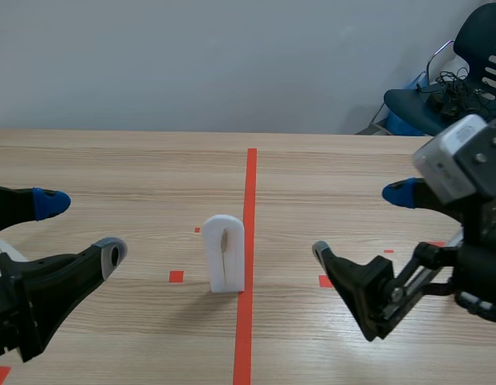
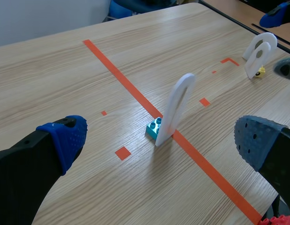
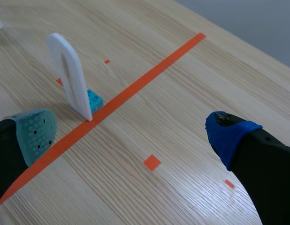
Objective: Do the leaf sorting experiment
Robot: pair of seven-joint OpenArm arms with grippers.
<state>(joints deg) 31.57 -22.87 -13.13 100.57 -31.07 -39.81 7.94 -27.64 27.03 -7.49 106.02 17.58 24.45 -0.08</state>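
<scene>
White arched stand (image 1: 225,253) has, nearer and well apart to either side, the left gripper (image 1: 81,228) and right gripper (image 1: 360,223), both spread wide with nothing in them. It stands upright mid-table on the left edge of the red tape line (image 1: 250,200), with a teal brick (image 2: 154,129) touching its far side.

Plain grey wall (image 1: 192,64) across upper frame. Light wooden table (image 1: 111,160) fills lower part. Dark blue chair (image 1: 416,108) upper right, black cables (image 1: 453,84) heaped on seat.

arch stand (image 1: 225,253) upright mid table (image 1: 352,176), block (image 2: 154,128) touching behind
</scene>
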